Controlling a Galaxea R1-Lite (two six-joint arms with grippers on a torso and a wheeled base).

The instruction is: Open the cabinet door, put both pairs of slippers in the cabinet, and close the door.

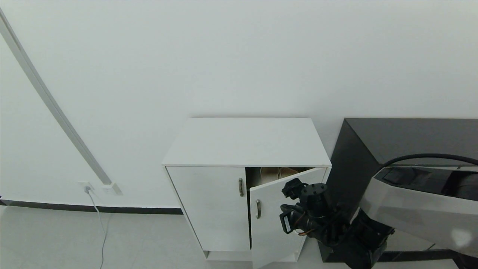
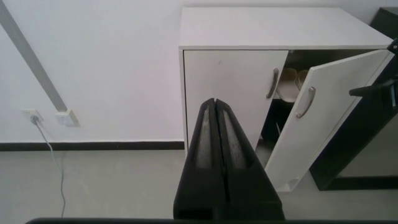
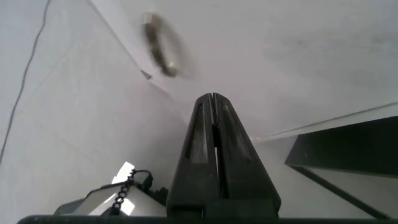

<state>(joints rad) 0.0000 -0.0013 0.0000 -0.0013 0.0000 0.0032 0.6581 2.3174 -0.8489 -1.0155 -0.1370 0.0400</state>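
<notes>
The cabinet (image 1: 246, 144) stands against the wall, its left door (image 1: 209, 205) shut and its right door (image 1: 267, 239) ajar, swung out toward the robot. Through the gap, on an upper shelf, lie pale rounded shapes that are probably the slippers (image 2: 290, 84); the opening is too dim to count both pairs.

The right gripper (image 3: 213, 101) has its fingers pressed together and points at the outer face of the right door, near the door's handle (image 3: 160, 45). Whether it touches the panel I cannot tell. The left gripper (image 2: 215, 104), likewise pressed together and holding nothing, hangs well back from the cabinet's front.

The step in hand looks like closing the door. To do it well, press the closed fingertips flat on the panel near the handle edge, far from the hinge. Then follow the door's arc until it meets the left door's edge, without sliding onto the handle.
</notes>
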